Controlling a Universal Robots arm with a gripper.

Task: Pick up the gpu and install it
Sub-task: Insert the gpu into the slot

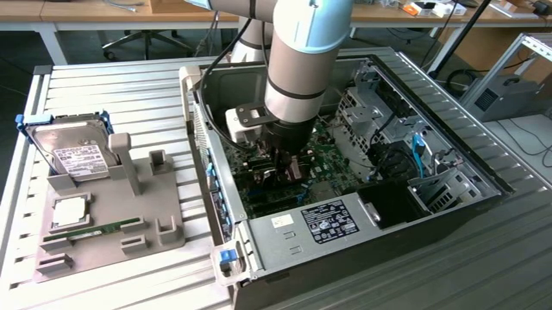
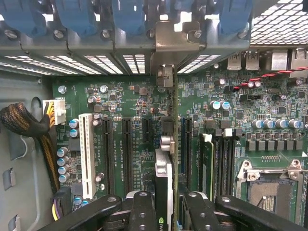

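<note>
**Card held on edge over the motherboard**

The pincer [image 2: 166, 211] is clenched on the gpu [image 2: 163, 192], its black fingers [image 2: 142, 209] pressing both faces of the thin card, which stands edge-on to the wrist camera. The card's silvery bracket [image 2: 166, 72] reaches to the case's rear slot wall, under the blue slot clips [image 2: 130, 17]. The card sits over the green motherboard [image 2: 130, 103], beside the black expansion slots [image 2: 127, 149] and the white slot [image 2: 86, 154]; whether it is fully seated cannot be told.

In the exterior view the arm [image 1: 298, 71] reaches down into the open computer case [image 1: 345, 213], the pincer [image 1: 280, 169] low over the motherboard. Beside the case, toward the exterior view's left, a grey holder [image 1: 129, 213] on the slatted desk [image 1: 112, 84] carries the hard drive [image 1: 74, 152] and a memory stick [image 1: 86, 231].
</note>
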